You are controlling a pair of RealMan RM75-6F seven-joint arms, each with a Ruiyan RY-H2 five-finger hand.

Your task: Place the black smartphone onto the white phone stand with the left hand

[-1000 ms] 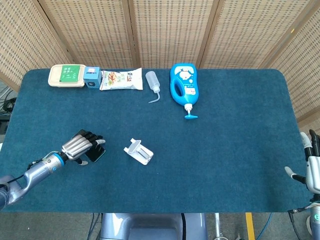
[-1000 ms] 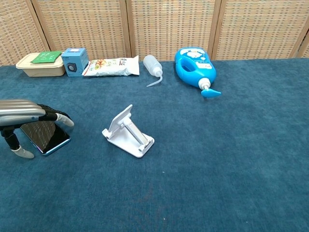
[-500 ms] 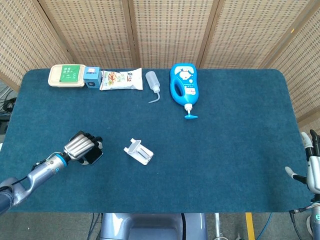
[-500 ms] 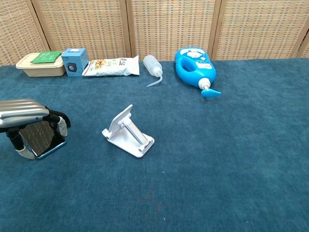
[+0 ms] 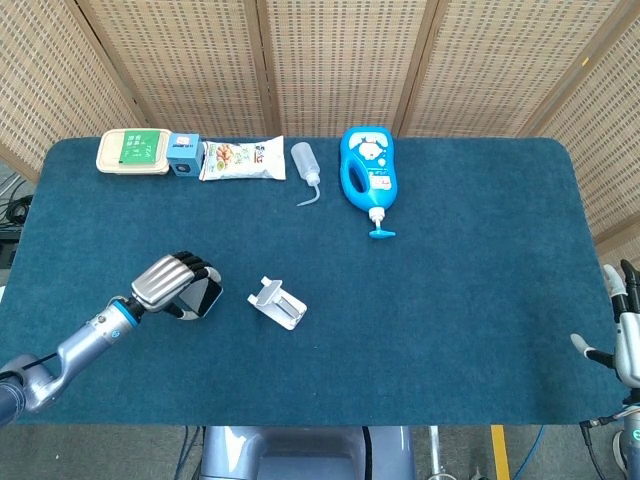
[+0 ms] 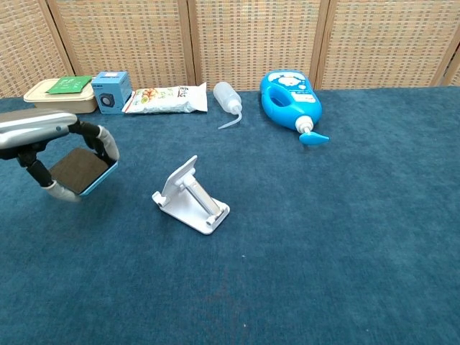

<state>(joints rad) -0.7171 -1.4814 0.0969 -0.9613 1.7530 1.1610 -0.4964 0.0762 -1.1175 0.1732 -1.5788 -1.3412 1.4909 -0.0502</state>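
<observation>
Half the job looks done: the left hand (image 6: 54, 144) grips the black smartphone (image 6: 83, 171) clear of the blue table (image 5: 460, 320), fingers over its top edge and thumb beneath, screen tilted. What remains is carrying it to the white phone stand (image 6: 190, 196), which sits just beside it with its cradle empty, and seating it there. Bare cloth lies between phone and stand, so the short path seems open. The squeeze bottle (image 5: 306, 168), blue jug (image 5: 367, 172) and snack packs sit well apart along the far edge. The right hand (image 5: 625, 330) shows only at the frame edge, fingers apparently spread and empty, though it is partly cut off.
</observation>
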